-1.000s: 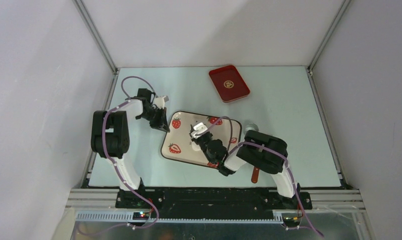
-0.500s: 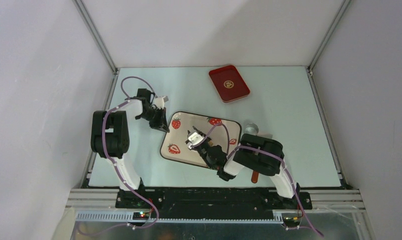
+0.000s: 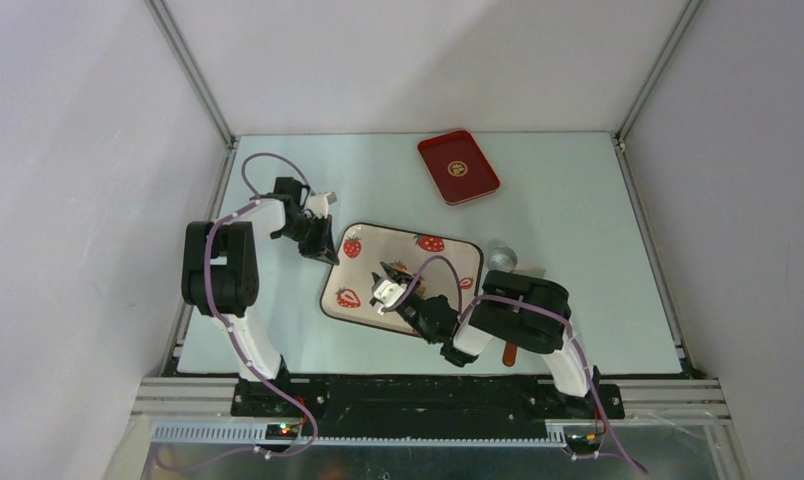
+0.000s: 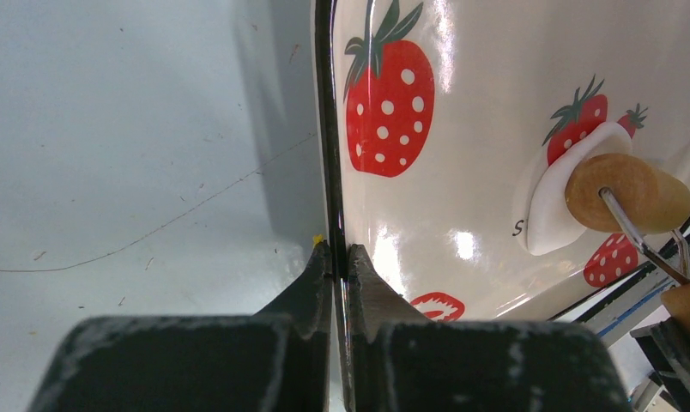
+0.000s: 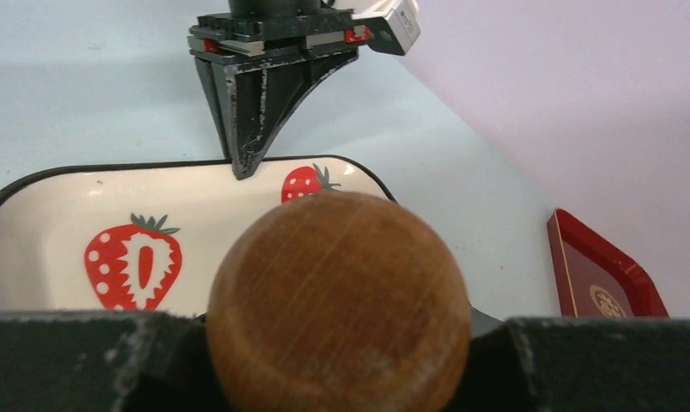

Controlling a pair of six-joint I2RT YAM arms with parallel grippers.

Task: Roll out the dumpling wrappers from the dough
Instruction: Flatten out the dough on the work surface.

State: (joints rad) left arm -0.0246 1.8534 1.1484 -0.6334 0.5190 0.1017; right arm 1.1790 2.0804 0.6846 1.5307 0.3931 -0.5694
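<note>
The left hand [image 4: 335, 257] pinches the strawberry tray [image 3: 378, 245] rim; the right hand [image 3: 391, 280] grips a wooden roller [image 5: 337, 300] on 1 partly flattened dough piece [image 4: 541, 210] mid-tray. Rolling looks underway, unfinished.

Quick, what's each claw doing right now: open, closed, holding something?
Left claw: closed, pinching the rim of the strawberry tray.
Right claw: closed around the wooden roller handle.
</note>
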